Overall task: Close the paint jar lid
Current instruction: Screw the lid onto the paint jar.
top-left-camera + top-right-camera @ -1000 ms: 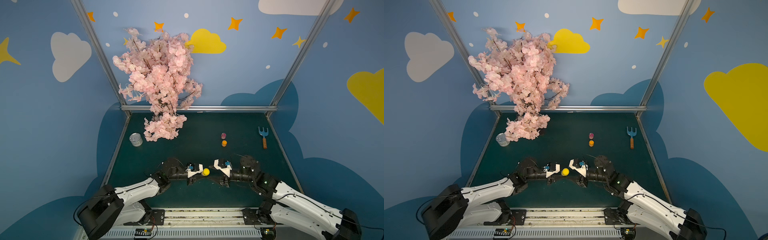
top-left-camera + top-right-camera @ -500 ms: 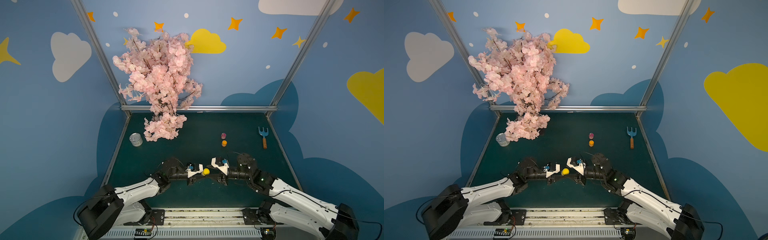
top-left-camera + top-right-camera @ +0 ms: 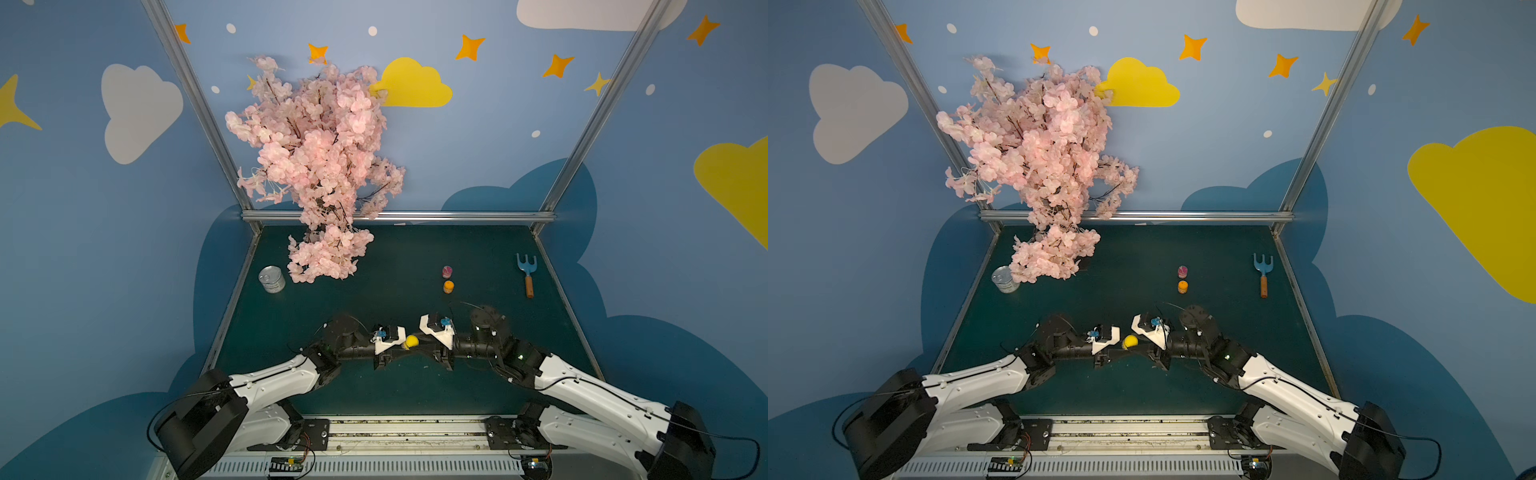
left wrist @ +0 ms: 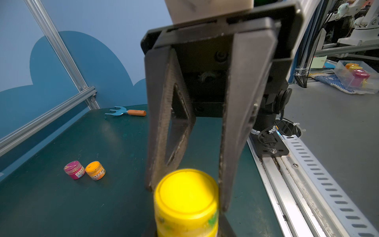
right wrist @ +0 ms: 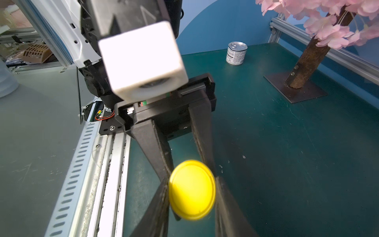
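A tin can (image 3: 272, 279) stands at the far left of the green worktop (image 3: 415, 249), just beside the pink blossom tree (image 3: 320, 166). At front centre the left hand (image 3: 400, 347) is clamped on the paint jar (image 4: 185, 215), which is held roughly upright above the worktop. Its yellow lid (image 5: 191, 190) tilts toward the right hand (image 4: 187, 195). That hand meets it, nearly closed, its fingers (image 4: 235, 123) pressed to both sides of the lid. Further back and to the right stand a pink jar (image 3: 447, 271) and an orange jar (image 3: 448, 286), close together. A blue rake (image 3: 527, 274) lies by the right edge.
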Available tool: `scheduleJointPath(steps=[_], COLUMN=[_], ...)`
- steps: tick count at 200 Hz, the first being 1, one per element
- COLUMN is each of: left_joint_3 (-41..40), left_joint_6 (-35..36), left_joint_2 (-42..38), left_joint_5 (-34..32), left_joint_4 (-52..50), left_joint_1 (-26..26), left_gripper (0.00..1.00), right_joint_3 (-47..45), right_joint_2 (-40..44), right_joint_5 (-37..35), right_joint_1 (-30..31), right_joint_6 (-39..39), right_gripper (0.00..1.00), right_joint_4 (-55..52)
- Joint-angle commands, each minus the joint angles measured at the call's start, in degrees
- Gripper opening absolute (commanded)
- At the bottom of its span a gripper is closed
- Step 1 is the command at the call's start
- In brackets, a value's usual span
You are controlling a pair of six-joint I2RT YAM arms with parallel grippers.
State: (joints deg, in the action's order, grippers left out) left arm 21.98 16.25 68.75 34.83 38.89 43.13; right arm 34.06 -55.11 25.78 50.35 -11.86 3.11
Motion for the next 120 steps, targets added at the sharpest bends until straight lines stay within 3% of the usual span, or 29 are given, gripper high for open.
scheduleJointPath(steps=[1,26,82,120], left_joint_3=[1.49,1.14,-0.67,-1.71], left_joint_6=[-0.26,-0.17,1.92,2.70], left_joint_2=[0.08,-0.41,-4.13,-5.75], left_joint_5=[0.45,-1.97,-15.80,-21.09], left_joint_4=[0.02,0.39,0.34,1.23], left_joint_1=[0.10,0.08,0.65,1.07], left_gripper=[0.32,0.32,0.32,0.32], right_joint_3=[2.32,3.29,11.03,13.43], right_joint_2=[-0.16,-0.45,-5.81,-10.29], right_joint_5=[-2.28,-5.24,-9.19,-17.61], right_joint_1=[-0.25,-0.25,0.40,3.27], right_joint_6=[1.14,4.24,16.77,25.65], right_gripper=[0.24,0.20,0.11,0.05], right_joint_4=[0.60,-0.07,-7.72,-9.76])
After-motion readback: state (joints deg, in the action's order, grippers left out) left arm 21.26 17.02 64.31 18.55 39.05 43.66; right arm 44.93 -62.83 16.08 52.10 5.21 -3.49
